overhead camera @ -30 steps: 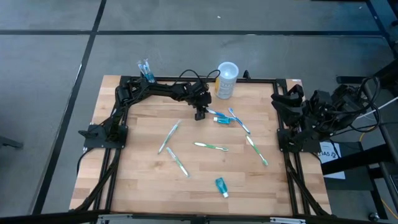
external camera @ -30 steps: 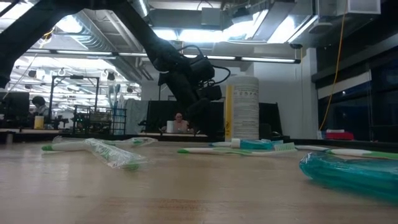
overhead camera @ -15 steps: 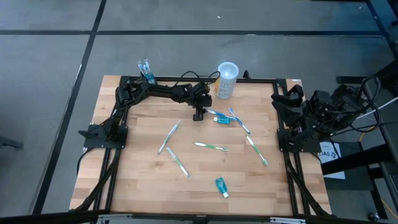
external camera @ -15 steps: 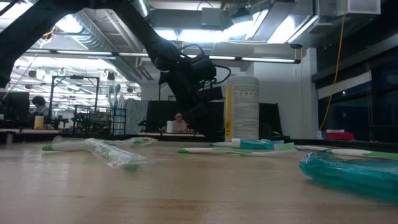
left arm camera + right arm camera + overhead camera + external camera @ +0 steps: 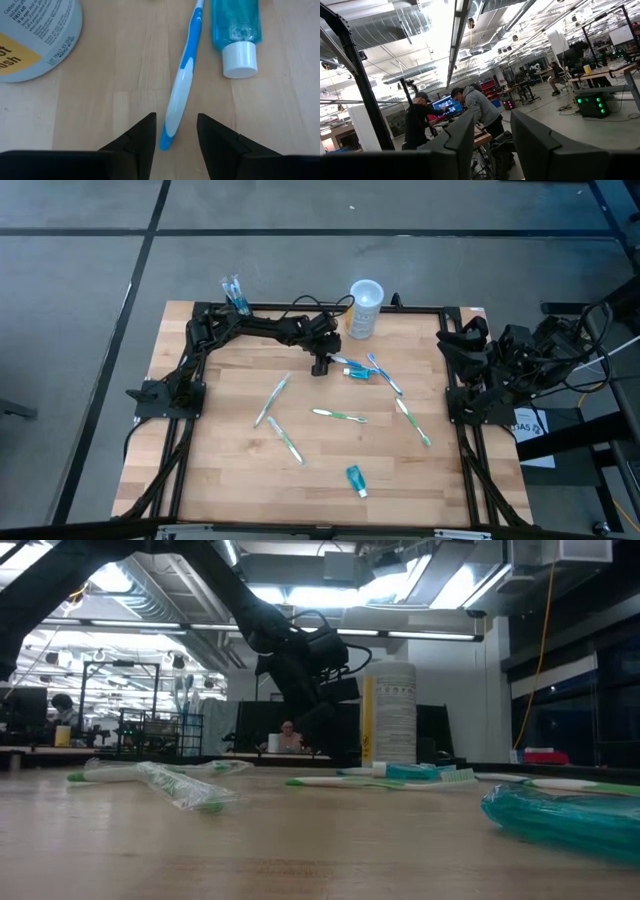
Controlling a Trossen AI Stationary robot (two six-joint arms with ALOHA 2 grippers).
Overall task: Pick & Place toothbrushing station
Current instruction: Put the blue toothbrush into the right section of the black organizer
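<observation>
The toothbrushing station (image 5: 236, 296) stands at the table's far left edge with blue brushes upright in it; its dark block hardly stands out from the black frame. My left gripper (image 5: 176, 120) is open and points down at the table just near of the white-and-yellow cup (image 5: 365, 308). The handle end of a blue-and-white toothbrush (image 5: 176, 95) lies flat on the wood between its fingers, close to one of them, with a thin gap showing. A teal tube with a white cap (image 5: 239, 35) lies beside the brush. My right gripper (image 5: 492, 117) is open, raised at the table's right side and aimed into the room.
Several green-and-white toothbrushes (image 5: 340, 416) lie scattered over the middle of the table, one of them wrapped (image 5: 185, 788). A second teal tube (image 5: 356, 480) lies near the front edge. A black frame (image 5: 175, 430) borders the table. People stand at desks in the room behind.
My left gripper has rolled a little about its own pointing line while staying in place over the blue toothbrush's handle end. Nothing on the table has moved.
</observation>
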